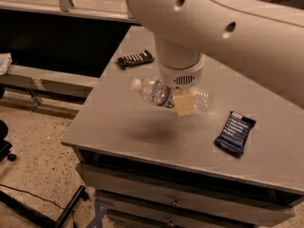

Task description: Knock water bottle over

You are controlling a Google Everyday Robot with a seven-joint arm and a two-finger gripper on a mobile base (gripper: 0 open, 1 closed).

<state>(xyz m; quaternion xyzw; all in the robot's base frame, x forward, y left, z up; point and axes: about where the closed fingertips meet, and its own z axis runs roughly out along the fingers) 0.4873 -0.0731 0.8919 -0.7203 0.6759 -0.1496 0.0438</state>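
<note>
— Since the water bottle (154, 91) is held sideways mid-frame above the bench (118, 127), how will it handle?
— Light, thin, slick, likely; hold its ribbed middle. Your tool (184, 103) is closed around it.

My gripper (184, 103) hangs over the middle of a grey bench (109, 122) with drawers (142, 184) under its top, standing on a pale speckled floor (38, 160) where a black cable (28, 192) trails, a grey ledge (57, 77) and dark recess (57, 37) behind.
</note>
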